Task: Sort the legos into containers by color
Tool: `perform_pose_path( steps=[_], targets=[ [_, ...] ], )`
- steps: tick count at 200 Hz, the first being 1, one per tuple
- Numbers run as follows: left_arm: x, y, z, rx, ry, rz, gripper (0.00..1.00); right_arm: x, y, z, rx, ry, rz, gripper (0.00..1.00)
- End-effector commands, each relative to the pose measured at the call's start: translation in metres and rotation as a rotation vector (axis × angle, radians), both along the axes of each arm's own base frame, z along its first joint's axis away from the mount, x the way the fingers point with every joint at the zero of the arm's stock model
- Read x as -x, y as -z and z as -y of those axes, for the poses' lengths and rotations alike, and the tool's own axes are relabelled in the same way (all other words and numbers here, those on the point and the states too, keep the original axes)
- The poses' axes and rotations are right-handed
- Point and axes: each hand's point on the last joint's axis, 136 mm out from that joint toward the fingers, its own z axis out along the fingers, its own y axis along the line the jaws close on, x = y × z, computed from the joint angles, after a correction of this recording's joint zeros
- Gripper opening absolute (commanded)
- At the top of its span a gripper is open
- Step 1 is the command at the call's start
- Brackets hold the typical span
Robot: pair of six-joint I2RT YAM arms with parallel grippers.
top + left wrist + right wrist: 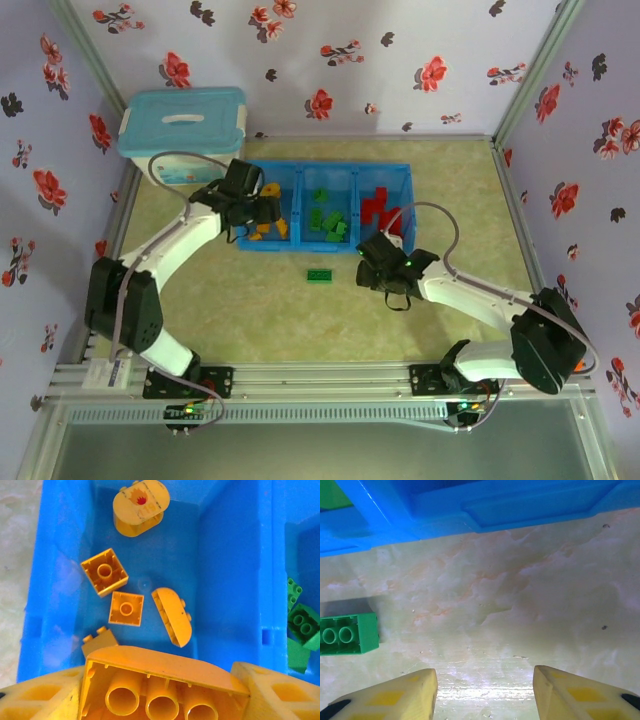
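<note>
My left wrist camera looks into the left compartment [225,580] of the long bright-blue plastic tray [330,166]. Five loose orange-yellow studded plastic bricks [126,608] lie on its floor, which the top camera shows as separate pieces, partly hidden by my left tool. My left tool [165,705] pinches a sixth, larger orange-yellow brick [165,680] above them, its hollow underside facing the lens. My right wrist camera shows one green studded plastic brick [347,633] on the bench [520,605], left of my right tool [485,690], whose fingers are spread and hold nothing, near the tray's outer wall.
</note>
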Motion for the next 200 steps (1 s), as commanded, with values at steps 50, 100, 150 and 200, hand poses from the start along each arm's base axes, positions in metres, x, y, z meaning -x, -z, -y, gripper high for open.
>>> perform_pose_path(
  steps=[50,100,150,200],
  targets=[
    [-0.021,-0.023,0.006,0.031,0.027,0.019,0.82,0.004,-0.004,-0.003,0.001,-0.011,-0.002,0.64],
    [0.002,-0.057,-0.001,0.089,0.019,0.105,0.82,0.0,-0.009,-0.021,-0.01,-0.059,0.002,0.77],
    [0.051,-0.057,-0.01,0.137,0.026,0.146,0.82,-0.003,-0.004,-0.057,0.003,-0.131,-0.021,0.81],
    [0.097,-0.026,-0.032,0.091,-0.003,0.111,0.81,-0.005,0.007,-0.092,0.05,-0.17,-0.05,0.9]
  ],
)
